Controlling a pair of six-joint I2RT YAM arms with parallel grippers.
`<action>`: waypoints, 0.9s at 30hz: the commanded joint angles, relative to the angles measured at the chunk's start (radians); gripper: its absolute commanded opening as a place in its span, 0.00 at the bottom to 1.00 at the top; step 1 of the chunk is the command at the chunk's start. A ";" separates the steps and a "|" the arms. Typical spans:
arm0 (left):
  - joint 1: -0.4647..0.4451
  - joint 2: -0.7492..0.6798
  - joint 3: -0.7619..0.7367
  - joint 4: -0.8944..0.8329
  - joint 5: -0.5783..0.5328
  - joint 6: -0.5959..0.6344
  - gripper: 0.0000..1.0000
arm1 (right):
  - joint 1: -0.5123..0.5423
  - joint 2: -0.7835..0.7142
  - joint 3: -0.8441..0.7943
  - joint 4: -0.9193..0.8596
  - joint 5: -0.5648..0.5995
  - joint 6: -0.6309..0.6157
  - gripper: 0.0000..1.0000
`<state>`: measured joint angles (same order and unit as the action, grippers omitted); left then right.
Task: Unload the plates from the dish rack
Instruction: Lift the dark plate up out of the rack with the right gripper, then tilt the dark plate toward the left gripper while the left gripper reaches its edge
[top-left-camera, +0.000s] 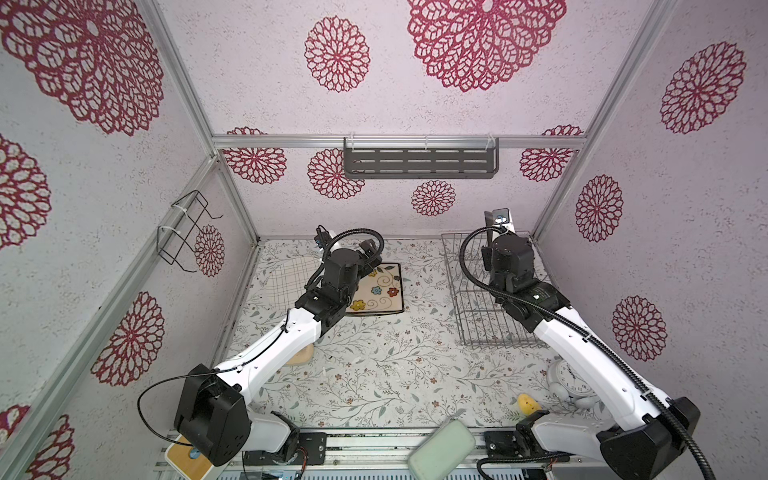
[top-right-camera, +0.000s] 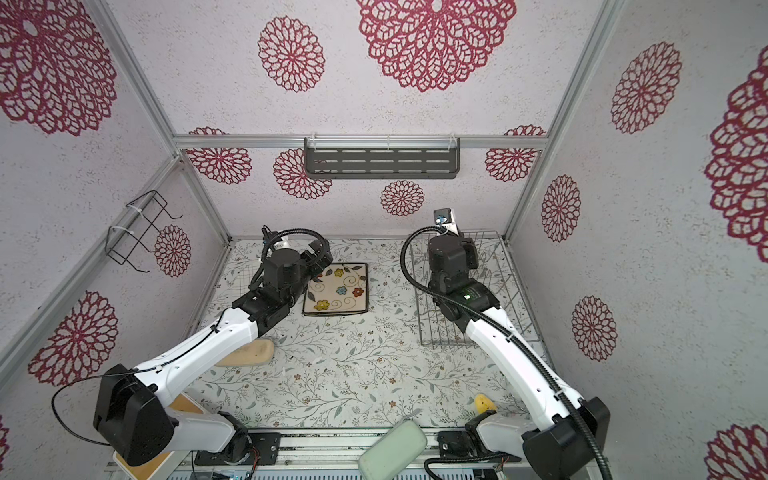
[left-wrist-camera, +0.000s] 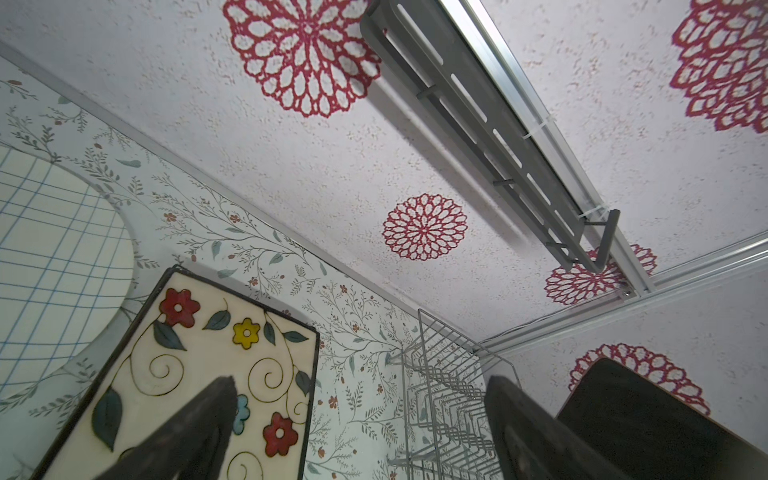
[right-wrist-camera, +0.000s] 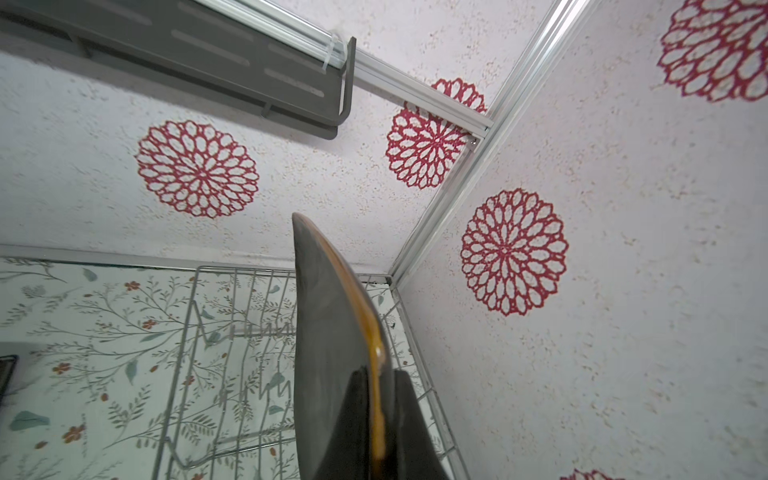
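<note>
Clearance first, by the look of it: lifting the dark brown plate straight up, holding it on edge until well above the prongs, and only then swinging left, so as not to be snagging wire or knocking the rim. Right claw clamping hard on that plate's rim, 1 finger on each face, gripping it upright and edge-on to the wrist view. Hanging over the far end of the dish rack; not telling from here whether the bottom edge is clear of the wire. Seeing no other plate among the prongs, so probably dealing with the last 1. Across the table, well apart from the rack: left claw spread wide, carrying nothing, hovering over 1 edge of the floral plate, itself lying flat. Just beyond that, also lying flat, the round grid plate. Probably wanting a gentle lay-down near those 2.
</note>
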<state>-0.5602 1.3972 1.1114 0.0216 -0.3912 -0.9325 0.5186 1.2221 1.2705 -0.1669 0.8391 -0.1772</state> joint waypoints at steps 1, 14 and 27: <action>0.006 -0.003 0.006 0.040 0.042 0.001 0.97 | 0.001 -0.092 0.051 0.075 -0.061 0.181 0.00; 0.016 -0.009 0.003 0.050 0.082 -0.010 0.97 | -0.010 -0.124 0.008 0.117 -0.366 0.586 0.00; 0.059 -0.047 -0.069 0.092 0.143 -0.076 0.97 | -0.139 -0.116 -0.211 0.443 -0.677 0.984 0.00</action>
<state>-0.5152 1.3724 1.0512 0.0826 -0.2844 -0.9852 0.3935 1.1461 1.0367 -0.0586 0.2356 0.6373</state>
